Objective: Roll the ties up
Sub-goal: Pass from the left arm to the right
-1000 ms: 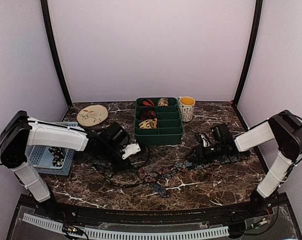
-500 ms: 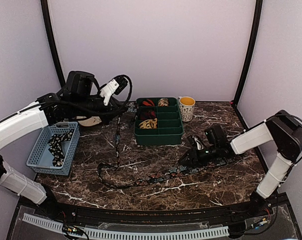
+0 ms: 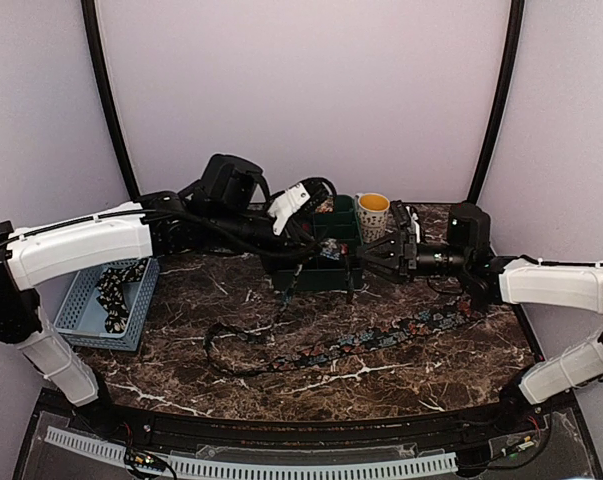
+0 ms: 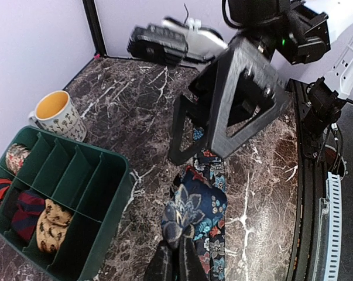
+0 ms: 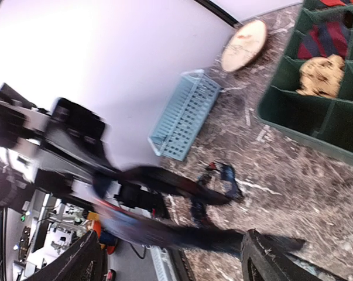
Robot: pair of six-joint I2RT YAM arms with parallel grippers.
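Note:
A long floral blue tie (image 3: 366, 343) lies across the table, looping at the left and rising to my left gripper (image 3: 326, 252). In the left wrist view my left gripper (image 4: 177, 264) is shut on the tie's end (image 4: 195, 209), held above the table beside the green organizer (image 4: 109, 193). My right gripper (image 3: 381, 254) is open in the air near the mug (image 3: 372, 214). Its black fingers (image 4: 235, 111) hang over the tie. The right wrist view is blurred: open fingers (image 5: 267, 257), a dark tie strand (image 5: 164, 231) between them. Rolled ties (image 4: 50, 221) sit in the organizer.
A blue basket (image 3: 93, 318) at the left holds a dark speckled tie (image 3: 116, 290). The green organizer (image 3: 331, 275) stands at the back centre, partly behind my left arm. A round plate (image 5: 243, 44) lies past the basket (image 5: 185, 114).
My left arm swung from the back left to the centre by the organizer, carrying the tie end. My right gripper rose off the table and moved back towards the mug.

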